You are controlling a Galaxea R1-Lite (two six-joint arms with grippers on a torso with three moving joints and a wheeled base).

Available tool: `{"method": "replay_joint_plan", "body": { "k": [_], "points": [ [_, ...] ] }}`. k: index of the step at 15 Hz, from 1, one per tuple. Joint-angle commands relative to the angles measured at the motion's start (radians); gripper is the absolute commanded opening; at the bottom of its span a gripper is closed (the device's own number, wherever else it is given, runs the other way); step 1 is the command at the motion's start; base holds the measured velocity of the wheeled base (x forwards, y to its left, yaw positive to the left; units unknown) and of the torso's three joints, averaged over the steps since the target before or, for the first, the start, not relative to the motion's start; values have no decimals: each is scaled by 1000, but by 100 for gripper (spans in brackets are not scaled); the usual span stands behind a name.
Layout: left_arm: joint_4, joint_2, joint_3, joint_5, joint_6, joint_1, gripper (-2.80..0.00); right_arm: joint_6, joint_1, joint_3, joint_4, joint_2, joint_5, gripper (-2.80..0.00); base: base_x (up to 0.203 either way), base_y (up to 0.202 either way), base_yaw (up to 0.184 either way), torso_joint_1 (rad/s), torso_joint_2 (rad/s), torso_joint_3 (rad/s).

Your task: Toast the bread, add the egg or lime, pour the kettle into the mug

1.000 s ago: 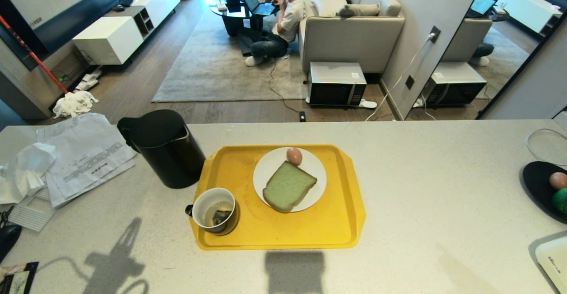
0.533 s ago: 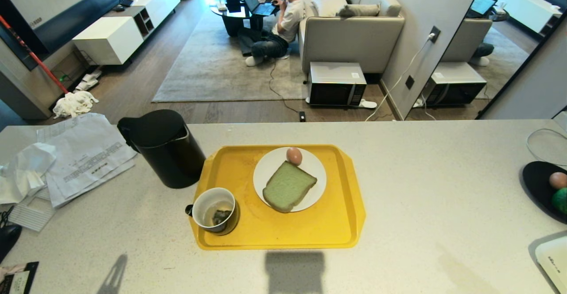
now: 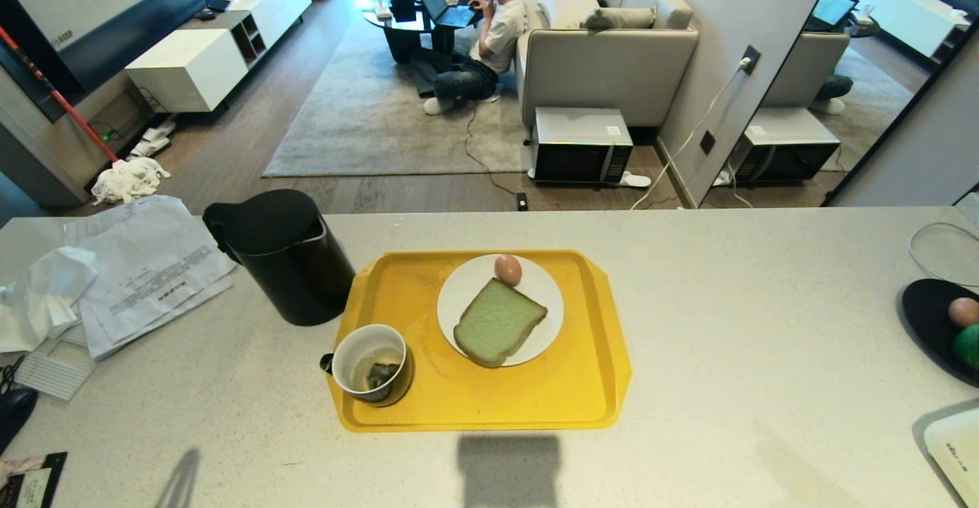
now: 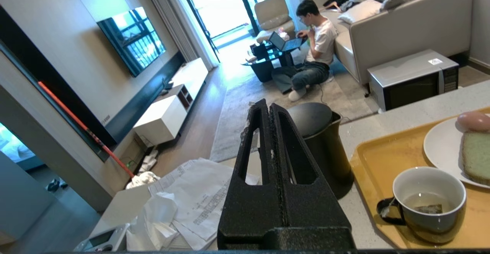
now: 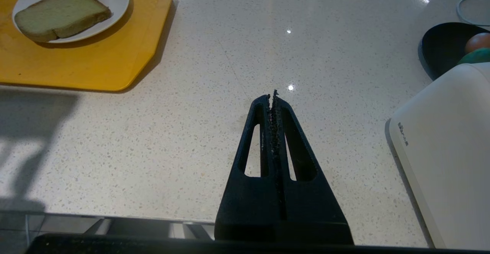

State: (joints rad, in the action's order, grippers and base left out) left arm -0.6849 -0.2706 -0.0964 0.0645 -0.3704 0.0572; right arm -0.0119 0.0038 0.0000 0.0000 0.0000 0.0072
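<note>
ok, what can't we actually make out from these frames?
- Kettle: left gripper, shut, covers part of the kettle in the left wrist view.
- Lime: cut off by the head view's edge.
- Dark lump in mug: too small.
- Right gripper: shut, outside the head view.

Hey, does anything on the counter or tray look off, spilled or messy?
No spill. The mug holds pale liquid with a dark teabag-like lump. Crumpled tissue and papers are strewn left of the kettle. The bread lies askew on its plate, touching the egg.
</note>
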Motion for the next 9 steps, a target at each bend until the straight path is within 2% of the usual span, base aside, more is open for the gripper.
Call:
{"method": "replay_joint_plan", "body": {
  "k": [1,9],
  "points": [
    [5,2,-30,-2,-1,1,-280,0,1,2,0,0,0,-280,0,0,0,0,0,0],
    [15,2,-37,-18,-4,1,-280,0,1,2,0,0,0,-280,0,0,0,0,0,0]
  ]
}}
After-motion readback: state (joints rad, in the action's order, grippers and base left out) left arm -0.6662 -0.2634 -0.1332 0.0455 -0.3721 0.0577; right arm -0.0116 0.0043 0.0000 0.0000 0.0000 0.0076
